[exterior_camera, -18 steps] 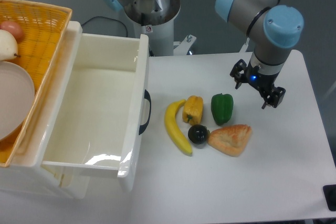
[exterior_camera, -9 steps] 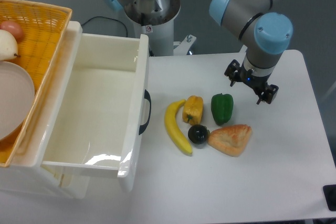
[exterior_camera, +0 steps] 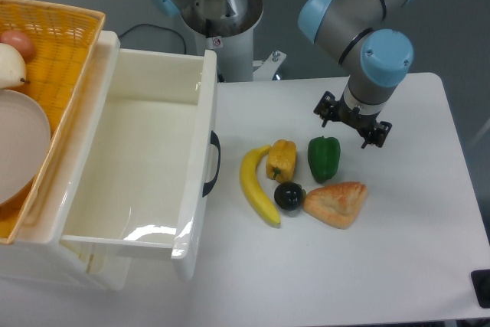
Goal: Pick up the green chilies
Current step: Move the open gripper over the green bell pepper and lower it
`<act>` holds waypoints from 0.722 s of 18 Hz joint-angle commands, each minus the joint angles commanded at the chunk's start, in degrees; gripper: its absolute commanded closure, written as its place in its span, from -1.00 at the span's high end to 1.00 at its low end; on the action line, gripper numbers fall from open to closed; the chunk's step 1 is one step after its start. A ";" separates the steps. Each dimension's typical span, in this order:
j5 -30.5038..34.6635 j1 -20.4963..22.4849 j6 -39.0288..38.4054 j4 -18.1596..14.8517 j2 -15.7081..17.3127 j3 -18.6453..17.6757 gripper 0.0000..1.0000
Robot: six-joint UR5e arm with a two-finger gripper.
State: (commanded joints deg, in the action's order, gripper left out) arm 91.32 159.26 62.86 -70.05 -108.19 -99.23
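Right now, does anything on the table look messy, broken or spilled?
Nothing stands out. The green pepper, yellow pepper, banana, dark round fruit and bread lie close together on the table, whole and unspilled. The open gripper hangs above the green pepper, touching nothing.

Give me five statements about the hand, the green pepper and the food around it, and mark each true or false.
1. The hand is closed on the green pepper. False: its fingers are spread and nothing is between them; it sits above the pepper.
2. The green pepper lies on the table, to the right of the yellow pepper. True.
3. The banana lies inside the white bin. False: it is on the table, beside the yellow pepper.
4. A piece of bread lies just below the green pepper in the image. True.
5. The small dark round fruit sits to the right of the bread. False: it is at the bread's left.
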 joint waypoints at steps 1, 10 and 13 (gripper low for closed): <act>0.00 -0.09 -1.32 0.00 -0.09 -0.09 1.00; -0.53 -1.14 -11.88 0.09 -2.55 -0.79 1.00; -0.62 -0.97 -11.97 0.09 -2.73 -0.79 1.00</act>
State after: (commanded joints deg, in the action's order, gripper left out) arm 90.70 158.29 50.89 -69.96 -110.92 -100.02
